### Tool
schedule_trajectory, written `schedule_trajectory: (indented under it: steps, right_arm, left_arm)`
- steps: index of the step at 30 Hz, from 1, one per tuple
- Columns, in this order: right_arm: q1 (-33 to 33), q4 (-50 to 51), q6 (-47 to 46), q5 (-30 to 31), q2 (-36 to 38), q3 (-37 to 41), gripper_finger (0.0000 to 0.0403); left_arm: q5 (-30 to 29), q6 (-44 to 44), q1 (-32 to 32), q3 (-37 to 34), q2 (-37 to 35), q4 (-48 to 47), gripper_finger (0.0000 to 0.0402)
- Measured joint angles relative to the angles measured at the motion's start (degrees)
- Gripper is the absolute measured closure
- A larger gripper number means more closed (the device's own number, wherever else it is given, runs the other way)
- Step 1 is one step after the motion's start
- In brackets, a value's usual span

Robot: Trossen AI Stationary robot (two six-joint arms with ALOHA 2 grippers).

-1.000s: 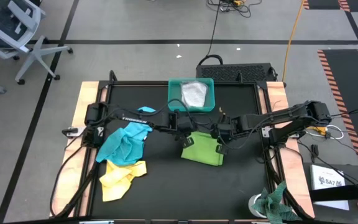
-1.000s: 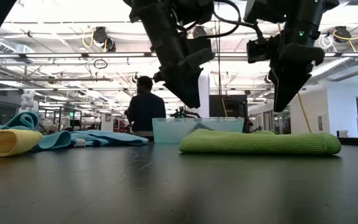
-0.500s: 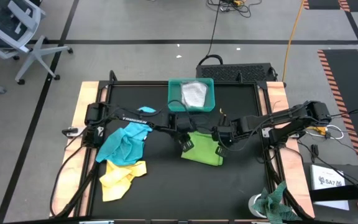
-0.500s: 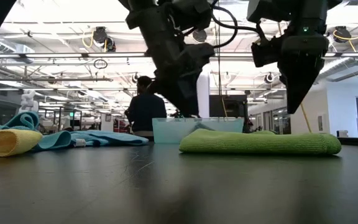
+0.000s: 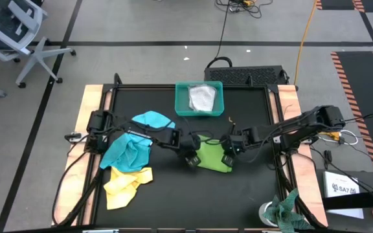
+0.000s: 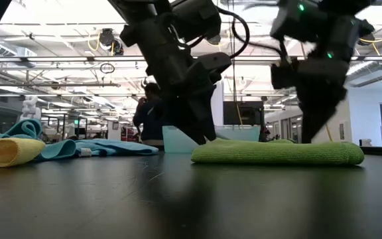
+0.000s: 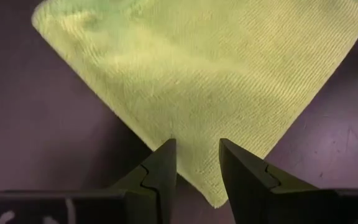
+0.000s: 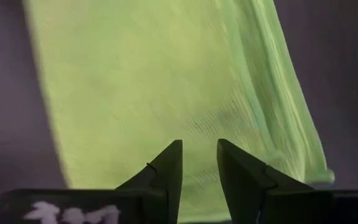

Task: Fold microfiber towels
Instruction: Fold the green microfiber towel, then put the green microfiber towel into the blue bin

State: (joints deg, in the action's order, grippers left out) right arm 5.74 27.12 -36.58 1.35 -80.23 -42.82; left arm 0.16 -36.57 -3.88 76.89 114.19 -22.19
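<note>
A lime green towel (image 5: 210,155) lies folded flat at the table's middle, also seen in the low view (image 6: 277,153). My left gripper (image 5: 190,160) stands open over the towel's near left corner (image 7: 213,193), fingers pointing steeply down. My right gripper (image 5: 227,158) stands open over the towel's near right part (image 8: 154,81), beside its layered right edge (image 8: 291,106). In the low view both grippers' tips (image 6: 204,136) (image 6: 308,136) reach down to the towel's top. My left gripper has its open fingertips (image 7: 166,149) at the towel's top surface just inside the near left corner, coming from above. Whether they touch the cloth I cannot tell. My right gripper has its open fingertips (image 8: 173,152) at the top surface near the near right edge, from above. Whether they touch I cannot tell.
A teal tray (image 5: 181,110) with a pale grey towel (image 5: 202,98) stands at the far middle. Turquoise and light blue towels (image 5: 129,147) and a yellow one (image 5: 125,184) lie heaped at the left. A mottled rag (image 5: 283,210) sits past the near right corner. A person (image 6: 152,116) stands beyond the table.
Both grippers have come down and toward the table's near edge, from above the lime towel's far part to its near corners, rolling their wrists on the way. The towel has stayed flat. The left arm's move has uncovered more of the turquoise towel at the left.
</note>
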Motion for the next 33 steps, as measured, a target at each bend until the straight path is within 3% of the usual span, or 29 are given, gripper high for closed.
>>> schedule_trajectory:
  steps: [7, 19, 27, 33]
  right_arm:
    - [-0.1, -3.8, -2.0, 0.3, 0.2, 5.8, 0.0310]
    - [-0.2, -4.4, -1.2, -1.7, 1.0, 5.2, 0.0313]
    - [-0.1, -4.7, 1.7, 0.0, 6.1, -0.7, 0.0371]
    - [1.3, -6.0, -0.2, 0.3, 7.1, -0.9, 0.0399]
  left_arm:
    - [-0.2, -1.3, -0.9, 0.0, 0.0, -1.7, 0.0279]
    - [-3.4, -3.3, -3.3, 0.0, 0.0, -5.3, 0.0280]
    - [-3.4, -1.5, -1.3, 2.3, -3.0, -5.9, 0.0322]
    - [-6.2, 2.4, 0.0, 2.5, -3.9, 0.2, 0.0361]
